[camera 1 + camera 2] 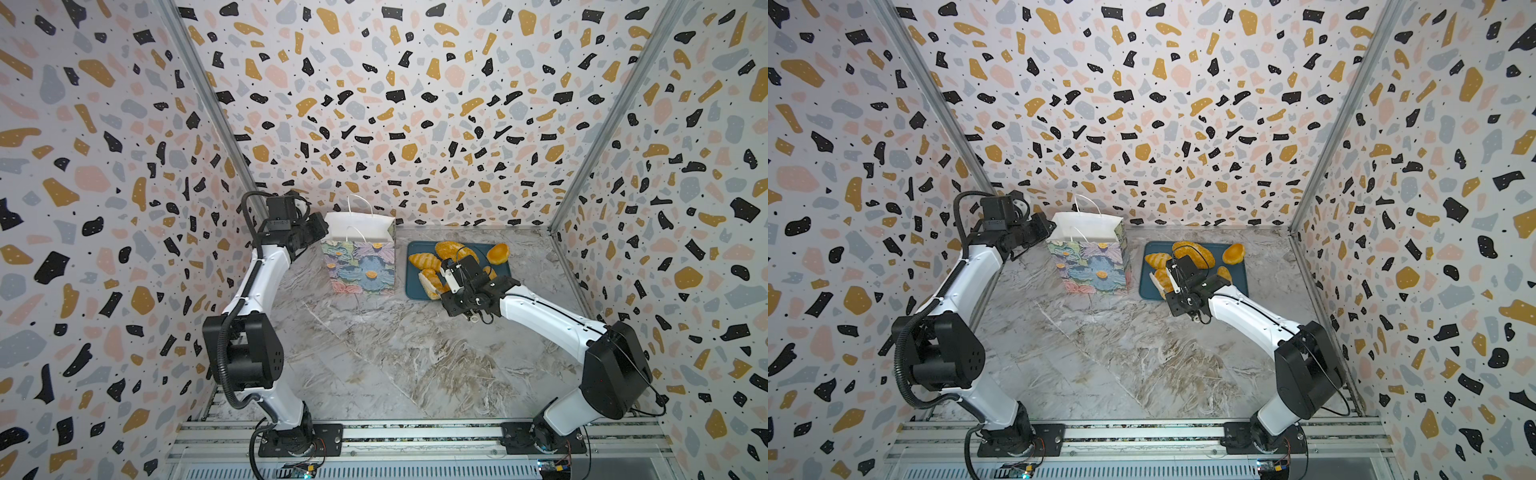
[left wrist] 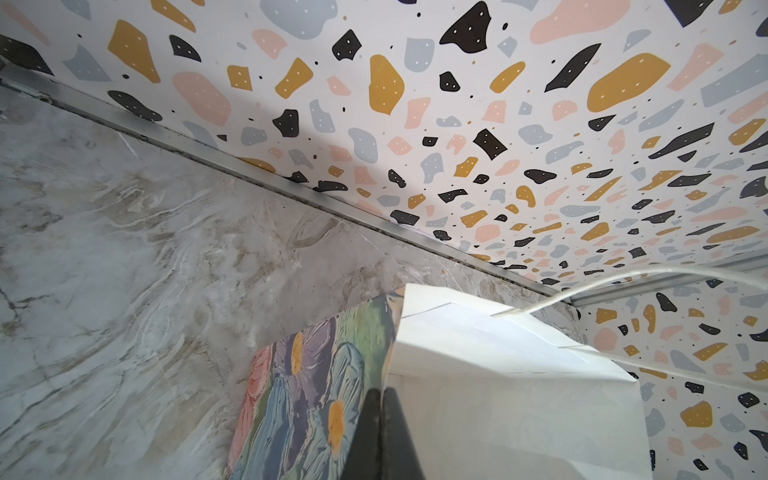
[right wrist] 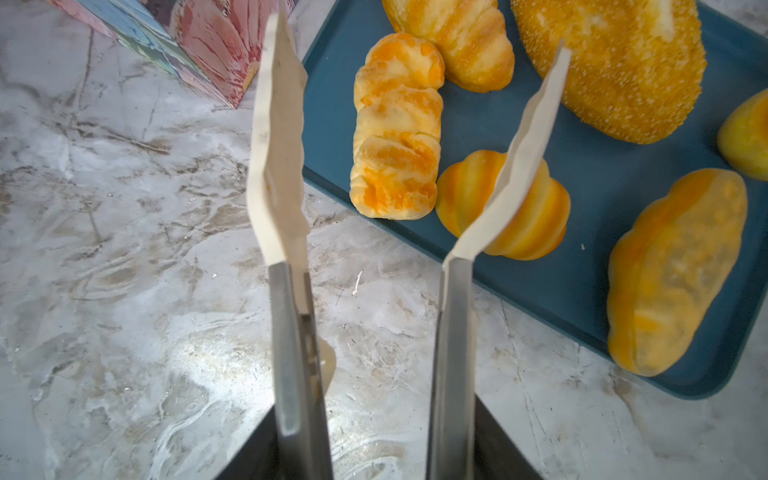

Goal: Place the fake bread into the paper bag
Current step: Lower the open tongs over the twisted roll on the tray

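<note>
While half-spread, right claw hovers above fake bread.

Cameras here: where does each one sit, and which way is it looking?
Top views: high at the front, looking down at the table, paper bag and tray; the left arm and right arm show whole.
Left wrist: on the left arm, looking along the shut left end effector, which pinches the bag's rim.
Right wrist: on the right arm, looking down past the open right end effector at fake bread on the tray.
Shared: both wrist views catch the flowered bag; the top views are near twins.
</note>
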You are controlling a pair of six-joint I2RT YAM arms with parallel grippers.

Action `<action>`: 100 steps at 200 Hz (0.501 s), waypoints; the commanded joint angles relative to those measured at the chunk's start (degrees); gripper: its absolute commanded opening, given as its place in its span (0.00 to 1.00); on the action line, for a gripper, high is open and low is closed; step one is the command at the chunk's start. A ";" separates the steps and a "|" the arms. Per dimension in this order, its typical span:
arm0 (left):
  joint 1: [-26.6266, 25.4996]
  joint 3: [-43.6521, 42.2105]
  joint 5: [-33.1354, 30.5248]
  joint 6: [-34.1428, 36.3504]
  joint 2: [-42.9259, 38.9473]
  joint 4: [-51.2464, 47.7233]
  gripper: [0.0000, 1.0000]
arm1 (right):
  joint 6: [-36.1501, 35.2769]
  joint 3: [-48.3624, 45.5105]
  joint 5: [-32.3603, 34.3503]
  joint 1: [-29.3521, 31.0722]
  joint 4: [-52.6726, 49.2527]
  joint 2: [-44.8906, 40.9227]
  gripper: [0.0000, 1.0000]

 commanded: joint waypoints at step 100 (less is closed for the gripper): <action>0.36 0.15 0.38 0.84 0.18 1.23 0.00 | -1.88 2.98 2.59 0.31 -2.08 4.22 0.55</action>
